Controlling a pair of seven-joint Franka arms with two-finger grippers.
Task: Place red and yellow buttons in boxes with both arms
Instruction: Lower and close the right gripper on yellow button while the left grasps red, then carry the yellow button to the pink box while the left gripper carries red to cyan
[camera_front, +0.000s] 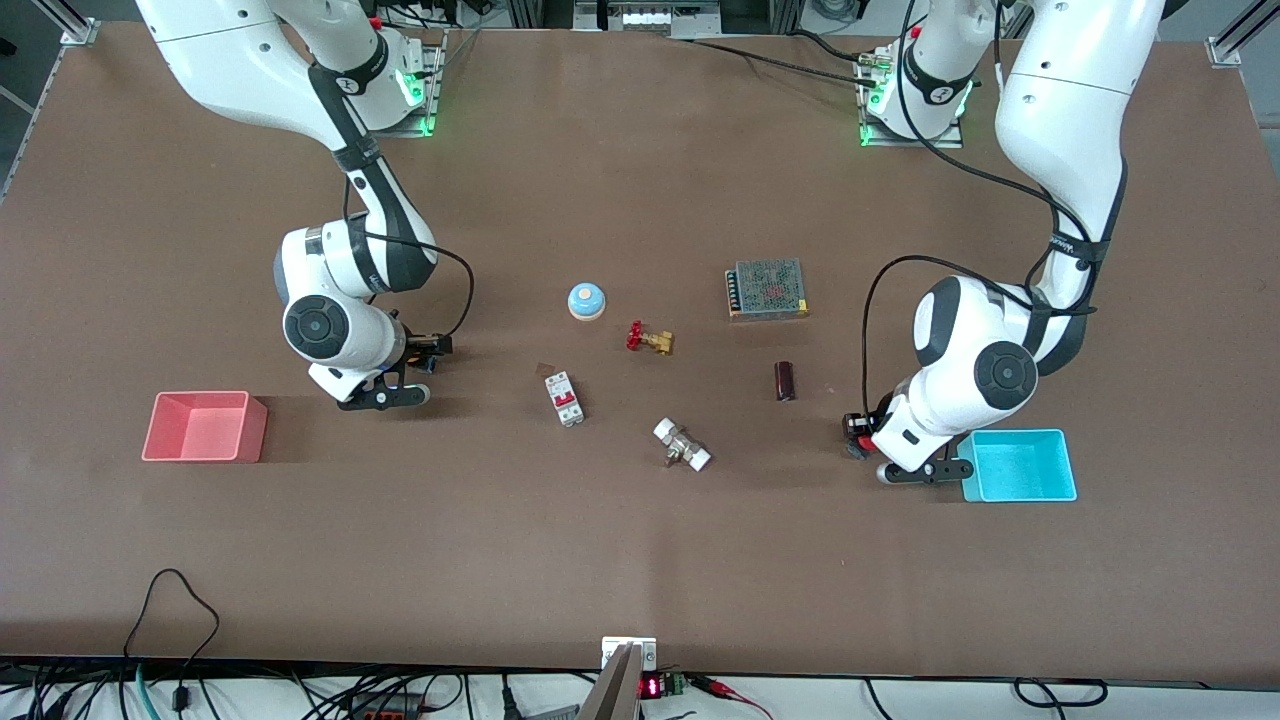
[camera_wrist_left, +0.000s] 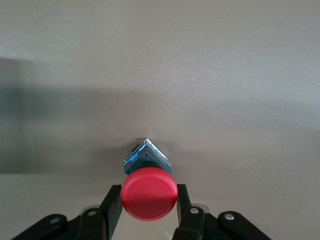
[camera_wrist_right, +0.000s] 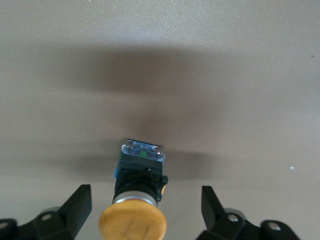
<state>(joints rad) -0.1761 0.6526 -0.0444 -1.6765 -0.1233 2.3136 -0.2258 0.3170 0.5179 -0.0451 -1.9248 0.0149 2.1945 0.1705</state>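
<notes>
In the left wrist view the red button (camera_wrist_left: 148, 196) has a round red cap on a dark base. My left gripper (camera_wrist_left: 148, 187) is closing on the cap, one finger on each side. In the front view this gripper (camera_front: 856, 430) is low over the table, just beside the cyan box (camera_front: 1015, 434). In the right wrist view the yellow button (camera_wrist_right: 134, 222) lies on the table between the wide-open fingers of my right gripper (camera_wrist_right: 146, 188), touching neither. In the front view that gripper (camera_front: 432, 352) is low, beside the pink-red box (camera_front: 255, 430).
Between the two arms lie a light-blue dome (camera_front: 586, 300), a brass valve with a red handwheel (camera_front: 650, 338), a white and red breaker (camera_front: 565, 398), a white-ended fitting (camera_front: 682, 445), a dark cylinder (camera_front: 785, 380) and a metal mesh unit (camera_front: 767, 288).
</notes>
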